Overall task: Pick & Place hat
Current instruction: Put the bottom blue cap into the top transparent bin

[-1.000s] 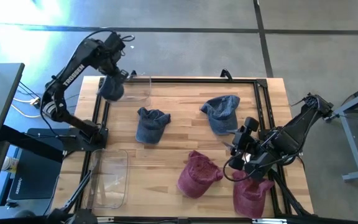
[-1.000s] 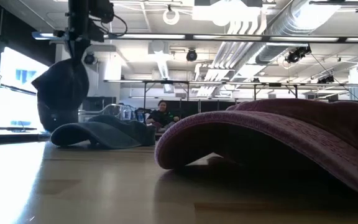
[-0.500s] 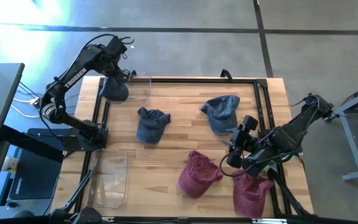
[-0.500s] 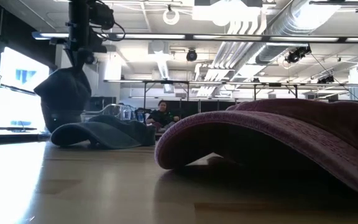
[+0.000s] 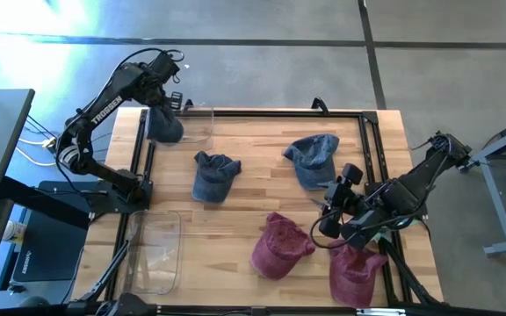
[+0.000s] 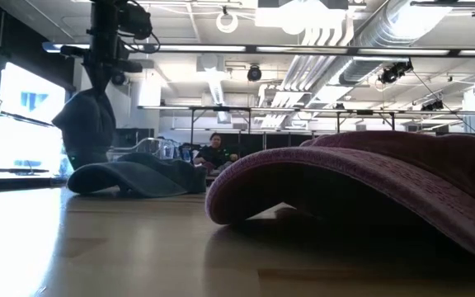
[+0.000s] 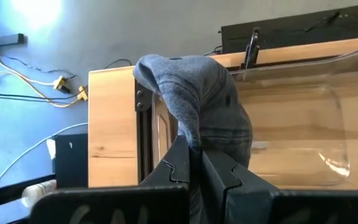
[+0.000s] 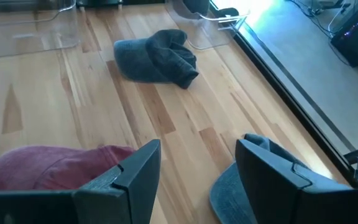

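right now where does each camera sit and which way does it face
High view: above the table, looking down at a slant; both arms show, left gripper holding a blue hat over a clear bin.
Low view: at tabletop height, looking level across; a maroon hat fills the foreground.
Left wrist view: looks past shut fingers at the same blue hat.
Right wrist view: looks past open fingers across the wood.
Shared: high and left wrist views both show the held hat.

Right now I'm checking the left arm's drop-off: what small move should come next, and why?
Probably ease a little farther over the clear bin, then open. The left gripper is shut on the blue hat, which hangs at the bin's rim.
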